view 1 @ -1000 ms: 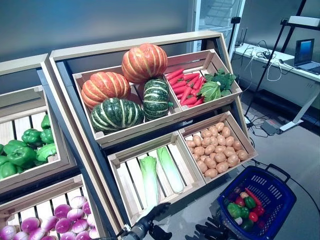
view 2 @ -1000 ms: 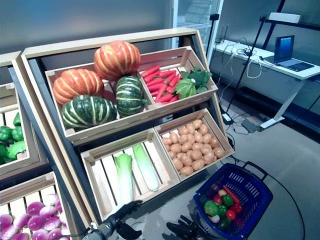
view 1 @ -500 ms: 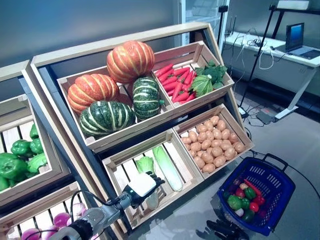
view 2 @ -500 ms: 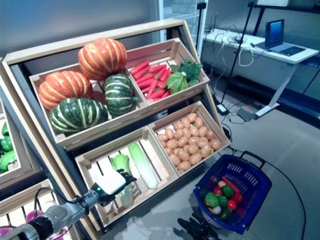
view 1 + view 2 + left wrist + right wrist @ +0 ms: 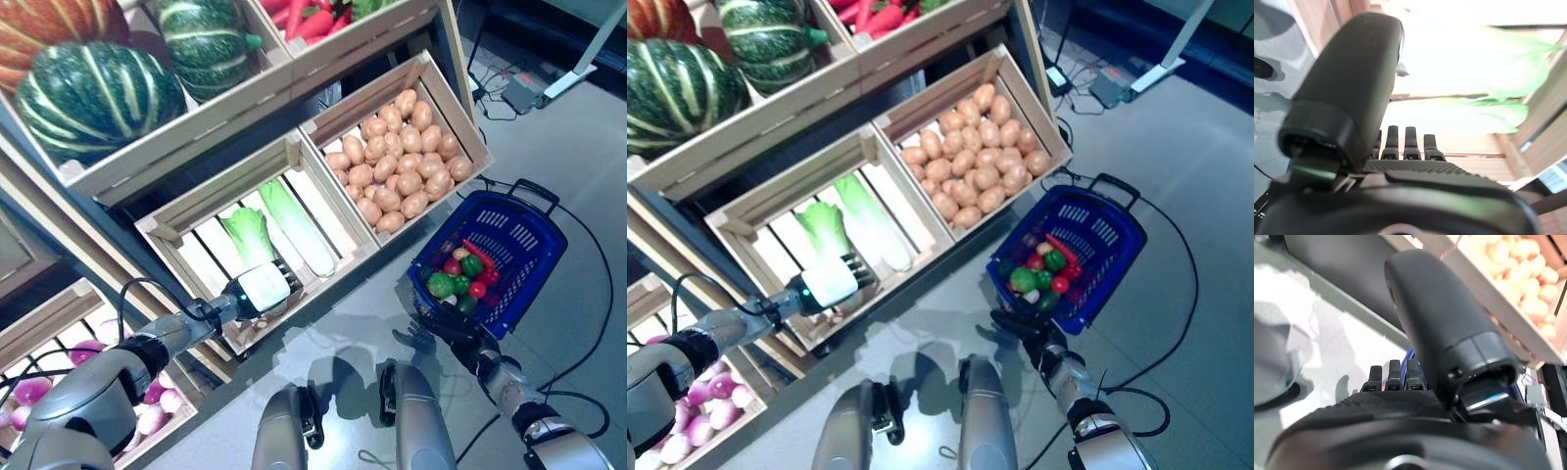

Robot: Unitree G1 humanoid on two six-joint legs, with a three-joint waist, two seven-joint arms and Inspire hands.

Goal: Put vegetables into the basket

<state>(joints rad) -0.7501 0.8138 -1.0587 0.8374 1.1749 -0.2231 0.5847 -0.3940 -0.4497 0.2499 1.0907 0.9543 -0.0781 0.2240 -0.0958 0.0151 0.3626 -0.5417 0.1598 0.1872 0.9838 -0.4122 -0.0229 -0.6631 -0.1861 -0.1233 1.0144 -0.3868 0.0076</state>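
The left hand (image 5: 263,288) has come forward and down into the lower wooden crate (image 5: 171,231). It now sits over the stem end of the nearer of two cabbages (image 5: 247,235), where a second ago it was only rising into view below the crate's front rail. The head camera has also tipped down, so the apparent rise of the shelves is the camera's move, not theirs. In the left wrist view the fingers (image 5: 1408,142) reach out straight and the thumb stands clear, with pale green leaves just past them; nothing is gripped yet.

The second cabbage (image 5: 296,225) lies beside the first at its 3 o'clock. The blue basket (image 5: 523,277) stands on the floor at 3 o'clock from the crate, already holding peppers and other small vegetables. The right hand (image 5: 432,327) hangs just by the basket's near corner, fingers relaxed and empty.

The reach looks nearly complete; closing round the cabbage appears to be the step in hand.
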